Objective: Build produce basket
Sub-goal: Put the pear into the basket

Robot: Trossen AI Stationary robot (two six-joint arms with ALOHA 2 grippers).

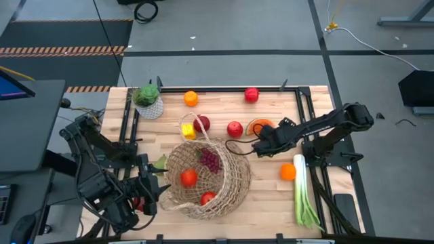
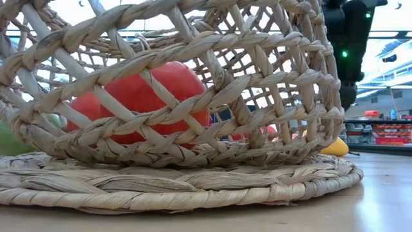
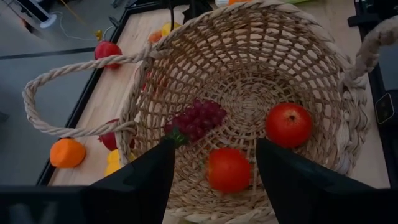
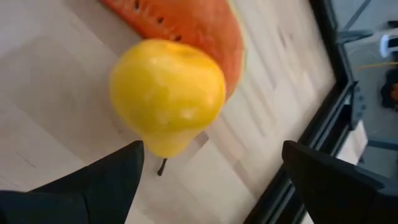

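High view: the basket (image 1: 207, 177) sits near the table's (image 1: 271, 196) front edge, left of centre, standing upright with its mouth facing up and its loop handle (image 1: 193, 126) reaching back towards the table's middle. Grapes (image 1: 211, 161) and two red fruits (image 1: 188, 178) lie inside. The left gripper (image 1: 150, 192) hovers idle well above the table by the basket's left side, not touching it. The right gripper (image 1: 259, 146) hovers right of centre, just in front of an orange slice (image 1: 259, 127). A leek (image 1: 302, 193) lies along the right edge, long axis front to back, white end rearward.

Low view: the basket's weave fills the frame, a red fruit (image 2: 145, 96) resting against the wall.

Left wrist view: the fingers (image 3: 146, 177) are part open in the air, holding nothing, looking straight into the basket's mouth.

Right wrist view: the fingers (image 4: 109, 177) stand wide apart, holding nothing, around a yellow pear (image 4: 166, 93) that lies beside the slice, stem end towards the camera. I judge it is lined up to be grasped next.
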